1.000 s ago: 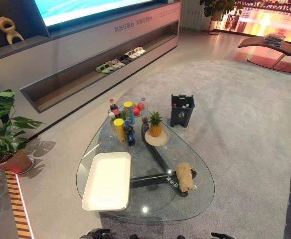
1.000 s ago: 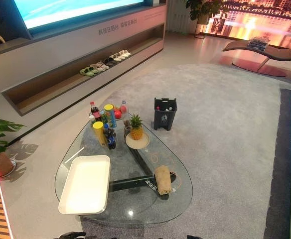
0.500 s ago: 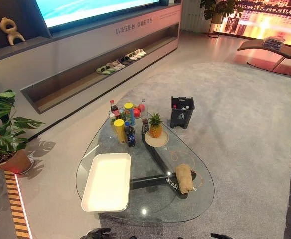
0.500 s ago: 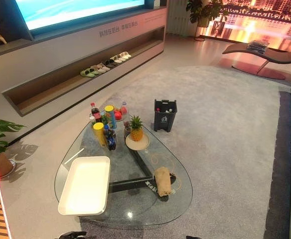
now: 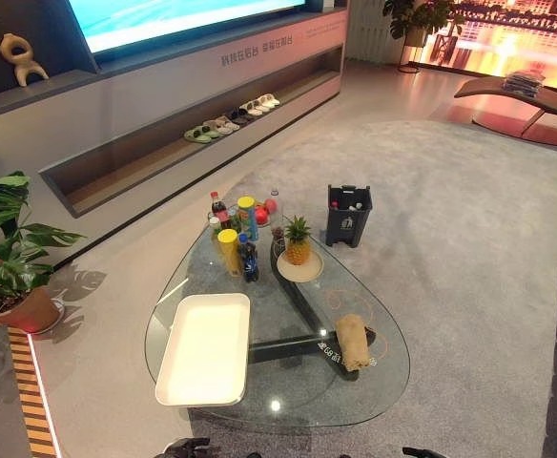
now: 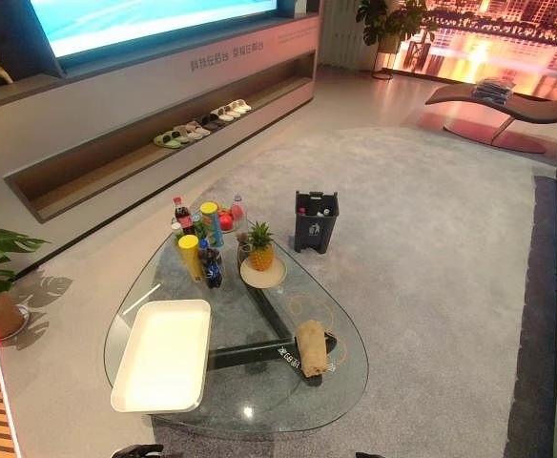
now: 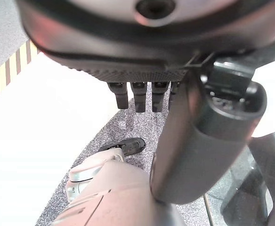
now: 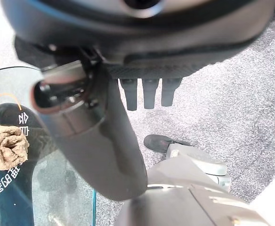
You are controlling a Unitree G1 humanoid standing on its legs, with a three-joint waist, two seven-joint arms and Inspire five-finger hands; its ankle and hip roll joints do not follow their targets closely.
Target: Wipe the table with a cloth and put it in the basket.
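In the left eye view, the rolled tan cloth [image 5: 352,341] lies on the near right part of the rounded glass bench [image 5: 374,396], untouched. The white rectangular tray [image 5: 205,345] sits on the near left. A cluster of bottles and cans [image 5: 237,229] and a pineapple on a round plate [image 5: 299,250] crowd the far end. A wide wiping sweep toward the far end could knock these over, since they stand close together. The dark bin [image 5: 349,214] on the carpet beyond the bench may serve as the basket; that is a guess, and reaching it past the bench looks awkward.

The right eye view shows the same layout.

In the left wrist view, the left hand [image 7: 175,70] hangs by the robot's side over carpet, its fingers [image 7: 140,96] straight and holding nothing.

In the right wrist view, the right hand [image 8: 128,70] hangs likewise, fingers [image 8: 147,96] straight and empty; the cloth shows at the bench edge, cut off by the frame. Both hands' fingertips are plain to see.
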